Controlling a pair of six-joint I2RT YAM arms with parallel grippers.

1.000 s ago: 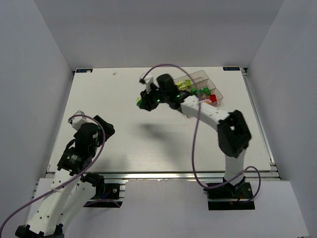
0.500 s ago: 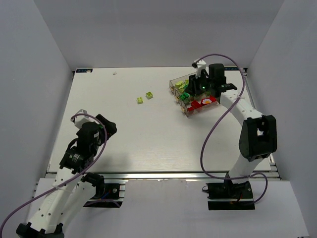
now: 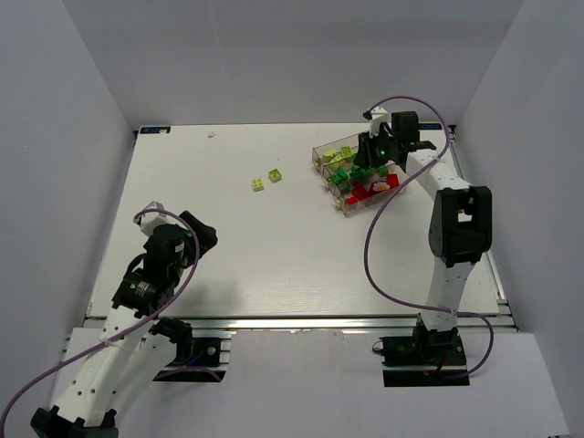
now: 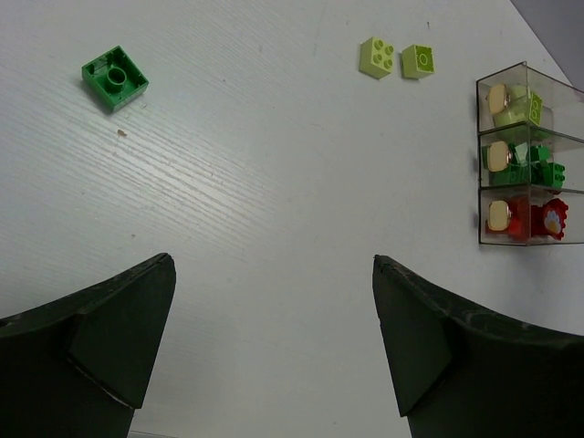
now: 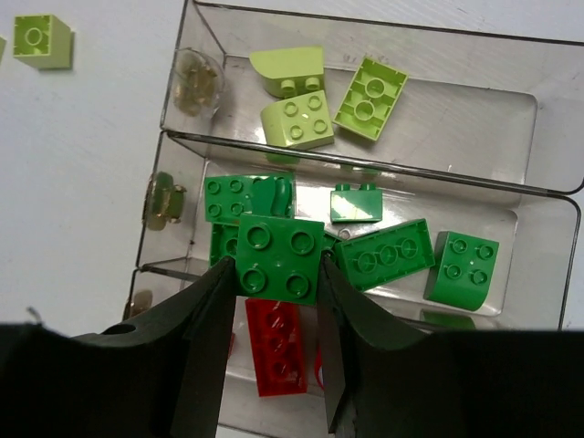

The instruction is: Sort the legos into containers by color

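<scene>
My right gripper (image 5: 274, 274) is shut on a dark green two-by-two lego (image 5: 278, 260), studs up, over the containers (image 5: 547, 196). Under it are the middle bin's dark green legos (image 5: 383, 255) and the near bin's red lego (image 5: 276, 351). The far bin holds pale yellow-green legos (image 5: 297, 119). From above, the right gripper (image 3: 374, 151) hangs over the containers (image 3: 321, 157). Two pale yellow-green legos (image 3: 258, 185) (image 3: 275, 175) lie on the table. My left gripper (image 4: 274, 347) is open and empty above bare table. In its view a dark green lego (image 4: 115, 78) lies upside down.
The left arm (image 3: 160, 260) sits low at the near left of the white table (image 3: 228, 246). Grey walls close in the back and both sides. The right arm's purple cable (image 3: 383, 237) loops over the table's right part.
The right arm swung from the middle of the table to above the containers, carrying the dark green lego. The two pale legos came into view. The left arm stayed put.
</scene>
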